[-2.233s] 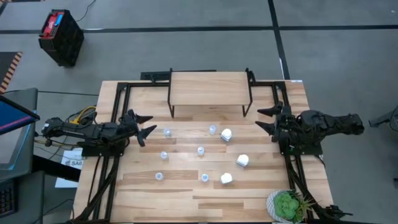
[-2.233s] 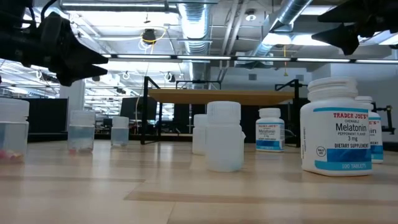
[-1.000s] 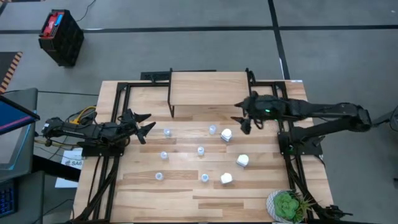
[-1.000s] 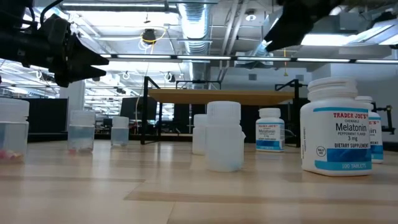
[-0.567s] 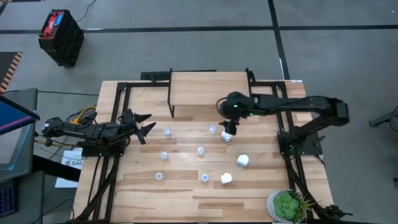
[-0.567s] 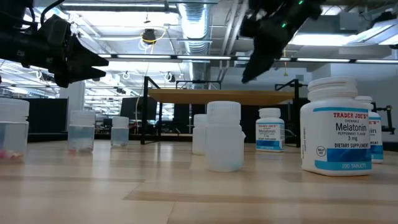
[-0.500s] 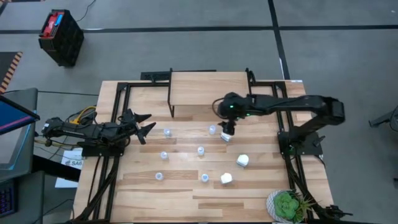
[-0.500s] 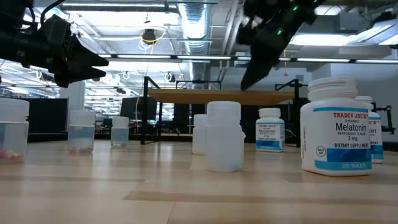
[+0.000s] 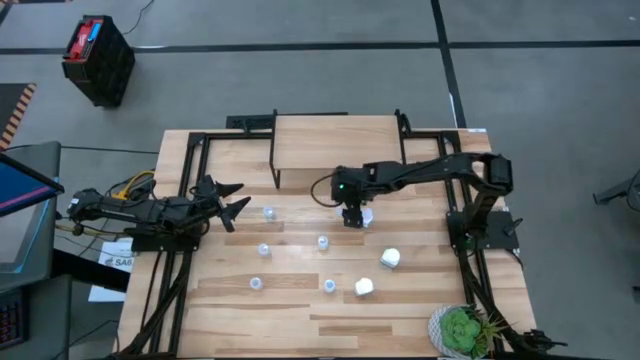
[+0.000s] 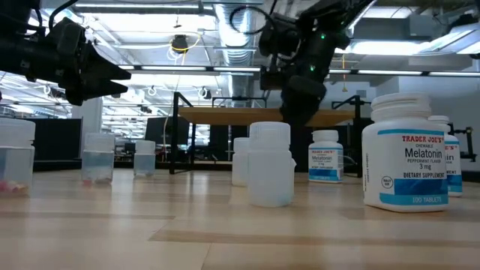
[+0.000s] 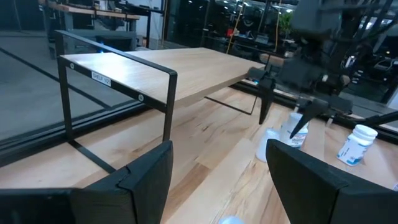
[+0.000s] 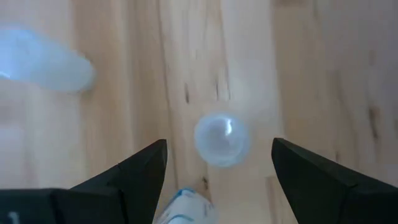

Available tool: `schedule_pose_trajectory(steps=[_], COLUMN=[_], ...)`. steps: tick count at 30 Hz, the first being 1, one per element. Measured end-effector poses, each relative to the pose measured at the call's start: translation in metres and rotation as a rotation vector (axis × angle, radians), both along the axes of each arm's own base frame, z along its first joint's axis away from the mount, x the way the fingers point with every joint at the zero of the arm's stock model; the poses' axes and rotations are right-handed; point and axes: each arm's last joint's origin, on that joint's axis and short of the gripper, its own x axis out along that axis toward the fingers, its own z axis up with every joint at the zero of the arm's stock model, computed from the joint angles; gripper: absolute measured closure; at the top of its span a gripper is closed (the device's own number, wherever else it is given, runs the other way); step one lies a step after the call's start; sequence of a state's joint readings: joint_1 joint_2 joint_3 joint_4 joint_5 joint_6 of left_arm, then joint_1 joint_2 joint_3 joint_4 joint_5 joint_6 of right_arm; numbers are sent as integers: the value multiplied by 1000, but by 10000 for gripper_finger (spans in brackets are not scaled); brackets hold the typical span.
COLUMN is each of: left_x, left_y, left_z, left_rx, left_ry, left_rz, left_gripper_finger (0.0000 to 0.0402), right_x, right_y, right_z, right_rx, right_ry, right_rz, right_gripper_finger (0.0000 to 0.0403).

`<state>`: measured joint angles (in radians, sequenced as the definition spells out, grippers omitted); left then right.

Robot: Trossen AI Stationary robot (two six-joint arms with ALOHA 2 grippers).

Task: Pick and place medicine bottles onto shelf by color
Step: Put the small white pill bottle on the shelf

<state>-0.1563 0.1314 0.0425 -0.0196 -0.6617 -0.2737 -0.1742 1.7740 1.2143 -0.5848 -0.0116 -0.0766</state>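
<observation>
Tabletop [image 9: 240, 300] of pale wood carries everything. Shelf [image 9: 335, 140] stands at its far edge, bare, small light board on thin black legs.

Right arm reaches out from its side to mid-table, just in front of the shelf. Right gripper [image 9: 352, 213] points straight down, fingers spread wide and holding nothing. In the right wrist view a small pale-blue bottle [image 12: 222, 139] sits between the two fingers, seen cap-on, upright, no contact on either side. A white bottle [image 9: 366, 215] stands just beside it, label edge peeking into the wrist view near one finger.

Left arm waits at the left edge of the table. Left gripper [image 9: 232, 201] is partly open, empty, aimed toward the middle.

White bottles, larger: one by the right gripper, two nearer the front, white bottle [image 9: 390, 258] and white bottle [image 9: 364, 287]. Pale-blue bottles, smaller, scattered across the middle, well apart from each other; one [image 9: 323, 242] just in front of the gripper, one [image 9: 269, 213] toward the left arm.

Handling, as judged: the blue bottle looks light, rigid plastic, smooth-sided, so likely slippery and easy to tip if a finger clips it first. Best hold is across the round body below the cap, fingers squarely opposite, closed gently. The white neighbour leaves little room on that side; a nudge could knock it over.
</observation>
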Motion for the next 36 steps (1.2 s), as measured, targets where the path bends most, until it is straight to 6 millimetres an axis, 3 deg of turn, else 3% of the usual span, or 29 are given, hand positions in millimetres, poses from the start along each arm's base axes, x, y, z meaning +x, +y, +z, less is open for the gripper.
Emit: schedule_pose_trajectory(steps=[20, 29, 36], left_x=[0, 0, 0], left_y=[0, 0, 0], left_z=[-1, -1, -1], left_rx=[1, 1, 1], left_ry=[7, 6, 7], left_rz=[0, 0, 0], left_gripper_finger=[156, 156, 156], right_x=[10, 10, 10], right_y=[4, 4, 4], right_z=[-9, -9, -9], right_rx=[-6, -5, 6], right_ry=[5, 7, 1], right_rz=[7, 6, -20], right_gripper_finger=[96, 142, 199])
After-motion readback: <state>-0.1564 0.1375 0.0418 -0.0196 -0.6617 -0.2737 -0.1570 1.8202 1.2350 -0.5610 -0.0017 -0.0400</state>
